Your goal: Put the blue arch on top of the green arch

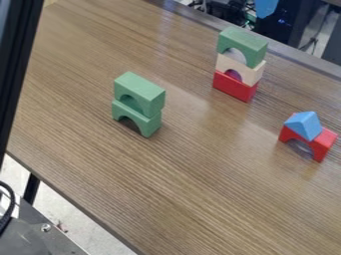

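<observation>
The blue piece is sitting as a small blue triangular prism, apparently of painted wood (305, 124), rather than as an arch; it is resting on a red wooden arch (323, 145) towards the right of the brown wood-grain table (200, 199). If this is the piece being asked for, it is probably going to be handling as light, stiff and hardly fragile, with smooth faces that are inviting a slip. Its sloping sides are narrowing towards the ridge, so a squeeze across them is risking the block squirting downwards; the flat triangular ends are offering the better hold, low down and square. The red arch is standing loose beneath, so a straight lift is seeming wiser than any sideways drag

Whether the gripper is clenched, released or grasping something, I cannot tell

Two places are suggesting themselves for the setting down. An upper green wooden arch (145, 88) is lying on a lower green wooden arch (152, 123), and a top green wooden arch (245, 41) is crowning a pale natural-wood arch (252, 74) and a red wooden block (233, 88). The shorter pair is looking the steadier; either way, the flat base is needing to land level and be let go gently, since nothing is visibly binding these pieces together
</observation>
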Available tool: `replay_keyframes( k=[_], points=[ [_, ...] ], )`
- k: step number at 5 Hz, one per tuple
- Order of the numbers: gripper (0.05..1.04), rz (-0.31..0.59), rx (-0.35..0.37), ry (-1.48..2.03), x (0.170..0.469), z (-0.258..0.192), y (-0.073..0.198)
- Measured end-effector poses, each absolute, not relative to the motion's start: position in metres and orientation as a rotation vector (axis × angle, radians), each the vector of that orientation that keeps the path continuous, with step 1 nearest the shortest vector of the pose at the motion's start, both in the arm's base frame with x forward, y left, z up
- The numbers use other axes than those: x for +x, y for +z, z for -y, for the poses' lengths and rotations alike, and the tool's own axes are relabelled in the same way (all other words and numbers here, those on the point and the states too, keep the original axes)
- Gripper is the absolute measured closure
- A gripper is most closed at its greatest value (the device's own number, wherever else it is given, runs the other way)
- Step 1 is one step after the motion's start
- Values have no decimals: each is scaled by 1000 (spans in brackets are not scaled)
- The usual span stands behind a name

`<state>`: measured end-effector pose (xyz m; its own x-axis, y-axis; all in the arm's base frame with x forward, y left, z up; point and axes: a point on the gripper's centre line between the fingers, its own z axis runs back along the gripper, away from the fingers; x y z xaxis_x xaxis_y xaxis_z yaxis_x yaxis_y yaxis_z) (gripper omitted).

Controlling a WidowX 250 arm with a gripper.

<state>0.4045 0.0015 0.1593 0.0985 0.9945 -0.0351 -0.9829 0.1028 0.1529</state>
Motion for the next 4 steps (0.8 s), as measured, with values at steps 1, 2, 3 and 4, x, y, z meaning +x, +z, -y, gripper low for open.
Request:
replay_keyframes(
  k=[1, 2, 3, 4],
  points=[
    [474, -179, 99, 1493, 402, 2, 145],
    [474, -218, 76, 1531, 401, 2, 135],
    [474, -256, 42, 1582, 401, 2, 135],
    [474, -266, 24, 1612, 402, -2, 135]
  ],
)
